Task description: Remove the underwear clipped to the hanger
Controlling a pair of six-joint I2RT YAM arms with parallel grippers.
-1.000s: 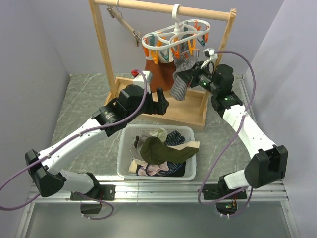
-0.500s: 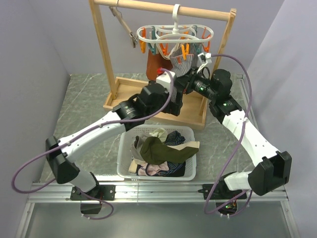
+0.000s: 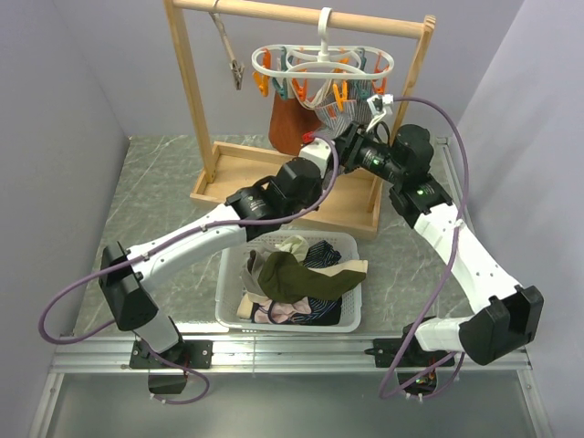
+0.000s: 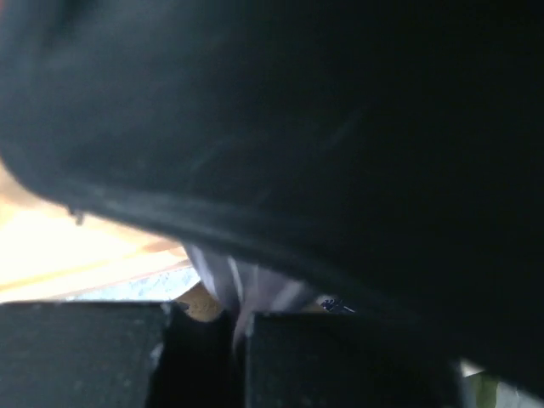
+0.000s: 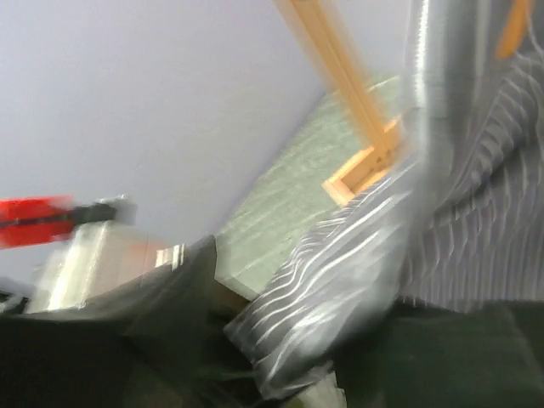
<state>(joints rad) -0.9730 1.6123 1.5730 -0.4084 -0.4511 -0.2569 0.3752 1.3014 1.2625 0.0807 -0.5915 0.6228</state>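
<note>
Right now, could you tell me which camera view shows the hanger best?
The top external view: the whole hanger hangs from the wooden rail. Left wrist shows none of it; right wrist is too blurred.

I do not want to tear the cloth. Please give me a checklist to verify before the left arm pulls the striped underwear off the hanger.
1. Grip: the left gripper is shut on the striped underwear: ok.
2. The pegs have let go of the cloth: cannot tell.
3. The right gripper is free of the cloth: cannot tell, as its view is blurred.
4. The hanger is hooked on the wooden rail: ok.
5. The basket stands in front of the rack: ok.
</note>
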